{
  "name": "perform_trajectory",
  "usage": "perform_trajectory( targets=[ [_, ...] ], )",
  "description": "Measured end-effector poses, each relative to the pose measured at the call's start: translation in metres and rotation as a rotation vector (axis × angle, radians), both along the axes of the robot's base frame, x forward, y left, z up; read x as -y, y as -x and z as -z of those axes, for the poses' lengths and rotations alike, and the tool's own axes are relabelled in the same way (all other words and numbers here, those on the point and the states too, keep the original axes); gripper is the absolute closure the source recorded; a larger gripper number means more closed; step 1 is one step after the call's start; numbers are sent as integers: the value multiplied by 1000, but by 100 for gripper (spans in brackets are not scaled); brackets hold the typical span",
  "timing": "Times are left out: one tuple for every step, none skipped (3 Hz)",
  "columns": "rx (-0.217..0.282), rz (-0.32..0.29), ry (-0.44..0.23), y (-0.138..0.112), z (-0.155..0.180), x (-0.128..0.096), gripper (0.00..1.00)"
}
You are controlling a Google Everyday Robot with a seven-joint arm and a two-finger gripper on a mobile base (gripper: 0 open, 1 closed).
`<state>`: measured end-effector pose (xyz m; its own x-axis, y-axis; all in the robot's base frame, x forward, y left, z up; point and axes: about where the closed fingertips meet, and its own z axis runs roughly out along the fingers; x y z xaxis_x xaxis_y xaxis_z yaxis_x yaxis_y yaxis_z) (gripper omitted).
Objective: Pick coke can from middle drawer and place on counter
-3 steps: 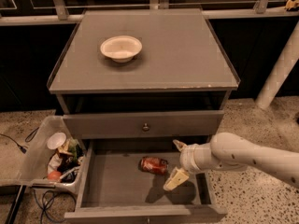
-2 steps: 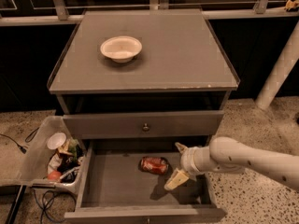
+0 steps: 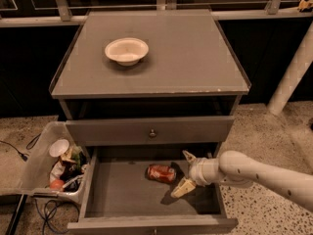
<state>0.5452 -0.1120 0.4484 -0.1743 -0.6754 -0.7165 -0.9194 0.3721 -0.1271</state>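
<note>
Reaching in from the right, the pale arm [image 3: 264, 173] passes over the right side wall of the middle drawer [image 3: 122, 190] and ends in the gripper [image 3: 179, 174], which sits low over the right half of the drawer bottom. Its two fingers [image 3: 182, 188] are spread wide apart (one points toward the back of the drawer, the other slants toward the front), and nothing is held between them.

The coke can [image 3: 161, 173] lies on its side on the flat drawer bottom, near the middle and just left of the gripper's mouth. Its right end is very close to the fingertips; whether it touches them cannot be told. The drawer itself is pulled well out from the cabinet.

Above it, the upper drawer [image 3: 195, 129] is closed, showing only a flat front with a small round knob [image 3: 152, 133]. The counter [image 3: 186, 58] tops the cabinet, and a white bowl [image 3: 126, 50] stands upright on it, toward the back left.

Left of the cabinet, a clear plastic bin [image 3: 36, 160] stands on the speckled floor [image 3: 274, 131], filled with mixed clutter, and a dark cable [image 3: 14, 148] runs along the floor beside it. A white post [image 3: 291, 75] slants up at the far right, well apart from the cabinet.
</note>
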Motion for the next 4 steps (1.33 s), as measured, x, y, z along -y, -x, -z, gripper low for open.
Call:
perform_trajectory(
  targets=[
    [32, -2, -39, -13, 17, -10, 0],
    [37, -15, -59, -21, 36, -25, 0],
    [16, -27, -64, -31, 67, -44, 0],
    [16, -27, -64, -31, 68, -45, 0]
  ],
)
